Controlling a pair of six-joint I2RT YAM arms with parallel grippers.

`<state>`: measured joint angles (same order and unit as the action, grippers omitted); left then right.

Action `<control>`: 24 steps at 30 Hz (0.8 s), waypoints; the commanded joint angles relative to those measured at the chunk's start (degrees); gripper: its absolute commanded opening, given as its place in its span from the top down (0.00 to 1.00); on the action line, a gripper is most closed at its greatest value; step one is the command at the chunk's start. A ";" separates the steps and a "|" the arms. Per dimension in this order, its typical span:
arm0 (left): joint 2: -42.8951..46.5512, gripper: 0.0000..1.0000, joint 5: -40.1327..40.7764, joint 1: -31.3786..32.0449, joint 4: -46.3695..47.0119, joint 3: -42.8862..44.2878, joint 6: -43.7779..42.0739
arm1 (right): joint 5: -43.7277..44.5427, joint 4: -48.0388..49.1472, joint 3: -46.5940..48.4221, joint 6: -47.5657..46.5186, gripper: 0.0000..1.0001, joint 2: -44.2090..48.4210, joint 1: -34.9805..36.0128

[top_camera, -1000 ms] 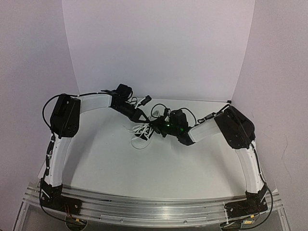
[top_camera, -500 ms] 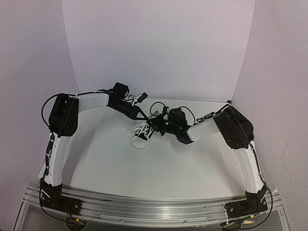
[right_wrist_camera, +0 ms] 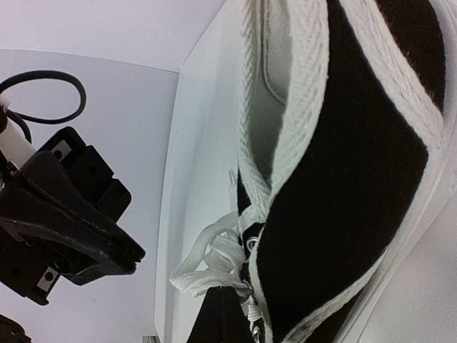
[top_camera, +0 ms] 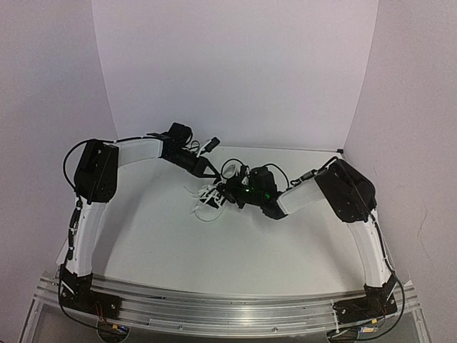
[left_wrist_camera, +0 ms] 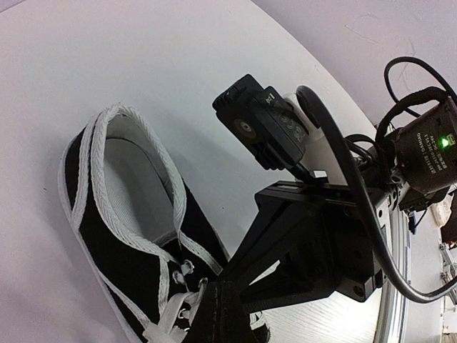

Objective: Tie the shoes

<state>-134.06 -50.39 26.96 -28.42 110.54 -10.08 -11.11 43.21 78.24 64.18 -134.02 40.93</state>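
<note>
The black canvas sneaker (top_camera: 208, 205) with white sole and white laces (top_camera: 204, 193) lies mid-table between the two arms. My left gripper (top_camera: 214, 176) comes down on it from the far left. In the left wrist view its fingers (left_wrist_camera: 218, 287) are pressed together at the lace eyelets, with lace (left_wrist_camera: 168, 319) bunched beside them, next to the shoe's collar (left_wrist_camera: 107, 236). My right gripper (top_camera: 226, 191) reaches in from the right. In the right wrist view its fingers (right_wrist_camera: 220, 294) are shut at the lace knot (right_wrist_camera: 214, 261) on the shoe's tongue side (right_wrist_camera: 343, 186).
The white table (top_camera: 178, 243) is walled by white panels behind and at both sides. The right arm's wrist and cable (left_wrist_camera: 321, 229) crowd close to the left gripper. The left gripper's fingers (right_wrist_camera: 78, 239) show just behind the laces.
My right gripper has barely moved, still at the shoe's laces. My left gripper has shifted slightly back. The shoe and its laces have shifted a little.
</note>
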 commanded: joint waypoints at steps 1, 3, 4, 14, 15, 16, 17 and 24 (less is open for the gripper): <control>0.64 0.99 0.44 0.02 -1.94 1.90 -4.61 | 0.35 0.17 0.05 0.08 1.00 2.95 0.41; -0.38 0.76 1.55 0.03 -7.08 5.33 -13.06 | 0.99 0.07 -0.90 -0.27 1.00 3.65 0.38; -1.28 0.65 1.75 0.01 -11.10 7.53 -18.70 | 0.96 -0.12 -0.87 -0.34 1.00 3.70 0.38; -8.13 0.48 9.55 -0.02 -29.18 20.45 -39.78 | 0.13 -6.12 -0.41 -0.49 1.00 5.34 0.39; -8.26 0.48 9.60 0.02 -29.55 20.50 -39.58 | -0.21 -8.02 -0.09 -0.92 1.00 5.80 0.38; -8.01 0.49 9.86 0.05 -29.29 19.89 -39.43 | -0.57 -10.48 0.35 -1.38 1.00 6.23 0.39; -7.49 0.49 10.42 0.20 -28.51 18.73 -39.28 | -0.99 -12.89 0.90 -2.19 1.00 6.55 0.42; -7.24 0.58 12.10 1.20 -26.22 16.97 -39.02 | -2.45 -18.59 4.19 -4.11 1.00 6.52 0.24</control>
<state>-141.50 -39.31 27.30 -54.10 126.79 -47.63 -12.36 28.70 79.95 61.71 -130.37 41.08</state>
